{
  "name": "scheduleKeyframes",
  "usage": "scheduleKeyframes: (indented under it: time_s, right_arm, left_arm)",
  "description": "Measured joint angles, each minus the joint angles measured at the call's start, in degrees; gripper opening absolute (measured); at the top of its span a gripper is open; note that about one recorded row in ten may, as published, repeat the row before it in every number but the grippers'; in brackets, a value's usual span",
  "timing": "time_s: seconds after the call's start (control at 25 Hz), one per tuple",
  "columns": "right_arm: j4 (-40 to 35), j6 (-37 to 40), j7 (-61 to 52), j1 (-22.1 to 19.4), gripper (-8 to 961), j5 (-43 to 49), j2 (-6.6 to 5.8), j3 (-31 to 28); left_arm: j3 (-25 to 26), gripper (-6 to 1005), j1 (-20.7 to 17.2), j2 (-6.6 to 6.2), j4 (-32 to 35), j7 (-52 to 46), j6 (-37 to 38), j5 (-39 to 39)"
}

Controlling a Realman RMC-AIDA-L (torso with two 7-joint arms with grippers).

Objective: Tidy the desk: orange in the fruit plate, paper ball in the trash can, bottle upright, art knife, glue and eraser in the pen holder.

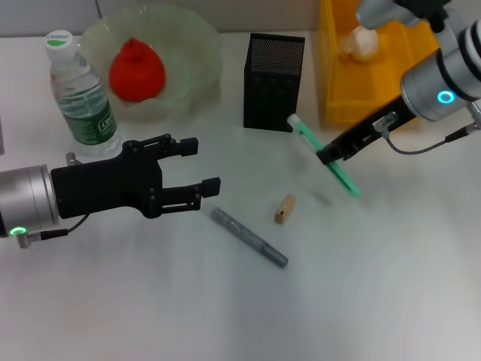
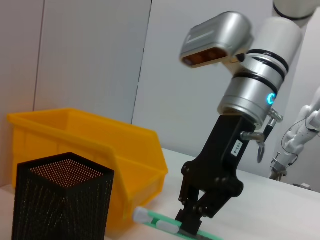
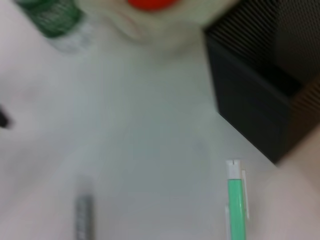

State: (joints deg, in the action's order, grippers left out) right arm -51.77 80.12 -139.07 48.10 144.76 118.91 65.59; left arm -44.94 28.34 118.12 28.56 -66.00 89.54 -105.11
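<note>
Head view alone shows eraser (image 1: 284, 210) beside grey glue stick (image 1: 248, 237).

The right gripper (image 2: 192, 222) clamps a green-and-white stick (image 2: 160, 222) beside the pen holder (image 2: 62, 205) and trash can (image 2: 95, 150)

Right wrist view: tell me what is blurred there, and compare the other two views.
Right wrist view: the bottle, orange and pen holder are all soft-edged. Head view: mostly sharp, only the green art knife in the right claw is smeared. Left wrist view: crisp.
</note>
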Motion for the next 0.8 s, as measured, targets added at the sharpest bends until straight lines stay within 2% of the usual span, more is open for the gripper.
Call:
scheduleKeyframes:
  time_s: [0.16, 0.24, 0.32, 0.48, 0.52, 0.64, 0.68, 0.8]
  right_arm:
    - [-2.91, -0.88, 9.55, -5.62, 93, -8.98, -0.04, -1.37]
    - [-3.19, -1.28, 19.04, -9.32, 95, -16.72, 0.05, -5.62]
    - [-2.81, -1.32, 21.64, -10.15, 98, -19.16, 0.06, -7.10]
    - [2.13, -1.53, 36.40, -13.04, 102, -31.66, -0.10, -13.95]
    - [2.13, -1.53, 36.40, -13.04, 104, -31.66, -0.10, -13.95]
    - [8.12, -1.91, 49.58, -13.80, 107, -41.38, -0.06, -16.85]
    - [8.12, -1.91, 49.58, -13.80, 108, -41.38, -0.06, -16.85]
    - [13.47, -3.11, 58.06, -13.44, 112, -48.86, -0.03, -17.66]
  left_arm:
    - [0.56, 812, -0.10, 0.00, -0.14, 0.00, 0.06, 0.05]
    - [0.83, 812, -0.13, 0.02, -0.23, 0.00, 0.09, 0.06]
    - [0.86, 812, -0.17, 0.05, -0.29, 0.00, 0.10, 0.25]
    - [0.84, 812, -0.34, 0.08, -0.43, 0.18, 0.12, 0.67]
    - [0.84, 812, -0.36, 0.10, -0.44, 0.29, 0.12, 0.75]
    - [0.82, 812, -0.46, 0.17, -0.44, 0.56, 0.12, 1.31]
    - [0.82, 812, -0.46, 0.17, -0.44, 0.56, 0.12, 1.31]
    - [0.82, 813, -0.48, 0.21, -0.44, 0.63, 0.15, 1.36]
